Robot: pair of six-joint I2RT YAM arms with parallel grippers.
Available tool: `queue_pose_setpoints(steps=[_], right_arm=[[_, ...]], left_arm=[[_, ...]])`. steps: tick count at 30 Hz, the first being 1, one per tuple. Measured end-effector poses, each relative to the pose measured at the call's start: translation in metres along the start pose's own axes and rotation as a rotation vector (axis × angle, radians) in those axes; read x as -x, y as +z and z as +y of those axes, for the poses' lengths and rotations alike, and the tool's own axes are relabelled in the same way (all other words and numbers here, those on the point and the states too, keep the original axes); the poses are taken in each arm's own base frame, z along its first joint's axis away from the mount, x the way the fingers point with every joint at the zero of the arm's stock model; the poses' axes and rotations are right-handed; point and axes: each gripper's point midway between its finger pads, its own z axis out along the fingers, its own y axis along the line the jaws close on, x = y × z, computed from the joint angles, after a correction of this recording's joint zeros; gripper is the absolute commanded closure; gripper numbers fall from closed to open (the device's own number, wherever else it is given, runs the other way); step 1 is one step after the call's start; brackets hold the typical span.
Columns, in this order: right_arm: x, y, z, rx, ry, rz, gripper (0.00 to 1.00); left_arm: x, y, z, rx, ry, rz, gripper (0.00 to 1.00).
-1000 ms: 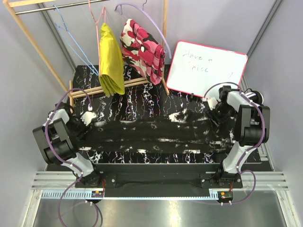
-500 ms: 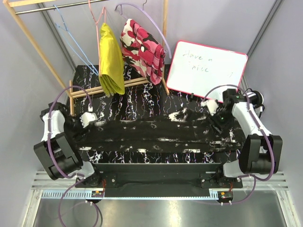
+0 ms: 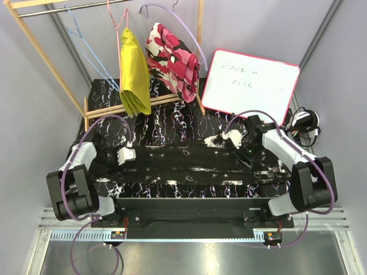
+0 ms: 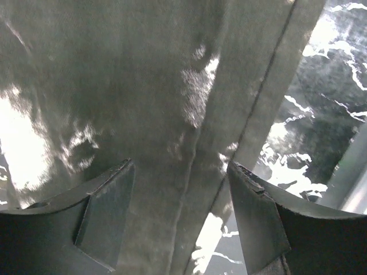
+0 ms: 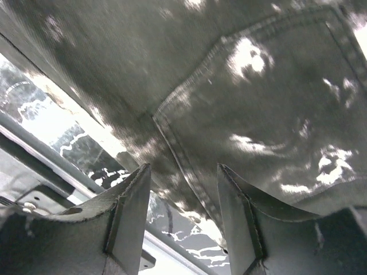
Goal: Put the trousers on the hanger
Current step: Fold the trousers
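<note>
The black trousers [image 3: 189, 163] with white blotches lie stretched flat across the table, left to right. The light-blue wire hanger [image 3: 86, 51] hangs on the rail at the back left, far from both grippers. My left gripper [image 3: 131, 156] is open over the left end of the trousers; the left wrist view shows its jaws [image 4: 180, 166] spread apart over a seam of the fabric [image 4: 143, 86]. My right gripper [image 3: 228, 142] is open over the right end; in the right wrist view its jaws [image 5: 183, 167] straddle a stitched pocket edge [image 5: 258, 74].
A wooden rack [image 3: 132, 106] stands at the back. A yellow garment [image 3: 133, 74] hangs on a pink hanger [image 3: 117, 23], and a pink camouflage garment [image 3: 172, 60] on a lilac hanger [image 3: 172, 14]. A whiteboard [image 3: 249, 83] leans at the back right.
Both arms have swung inward from the trousers' outer ends. The left gripper moved right and the right gripper moved left, both over the fabric. The trousers lie as before.
</note>
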Motion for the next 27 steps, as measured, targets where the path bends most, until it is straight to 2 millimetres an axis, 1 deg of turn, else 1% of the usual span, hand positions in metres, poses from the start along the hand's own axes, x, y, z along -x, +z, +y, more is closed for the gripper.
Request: queue_pose_setpoints(steps=[5,8,12,15,18,22,23,25,26,27], right_arm=[[0.009,0.006,0.013,0.017,-0.018,-0.003,0.41],[0.016,0.008,0.026,0.039,-0.039,-0.006,0.4],[0.024,0.011,0.041,0.058,-0.07,-0.006,0.41],[0.029,0.016,0.046,0.063,-0.076,-0.006,0.41],[0.03,0.022,0.048,0.071,-0.072,0.007,0.42],[0.035,0.028,0.052,0.066,-0.093,0.007,0.52],[0.036,0.029,0.051,0.058,-0.099,0.006,0.56],[0.037,0.032,0.049,0.04,-0.105,0.012,0.7],[0.037,0.033,0.047,0.032,-0.106,0.015,0.83],[0.037,0.034,0.045,0.02,-0.101,0.018,0.88]], left_arm=[[0.006,0.006,0.009,0.028,0.038,-0.014,0.29],[0.011,0.012,0.007,0.023,0.074,-0.018,0.32],[0.016,0.02,0.001,0.0,0.104,-0.02,0.44],[0.018,0.021,0.002,0.0,0.111,-0.02,0.46],[0.018,0.022,0.003,0.001,0.112,-0.021,0.5],[0.017,0.024,0.004,-0.003,0.108,-0.021,0.6],[0.017,0.024,0.004,-0.002,0.107,-0.021,0.65],[0.017,0.025,0.004,-0.005,0.102,-0.021,0.74],[0.017,0.025,0.003,-0.006,0.098,-0.021,0.84],[0.017,0.025,0.003,-0.007,0.096,-0.022,0.88]])
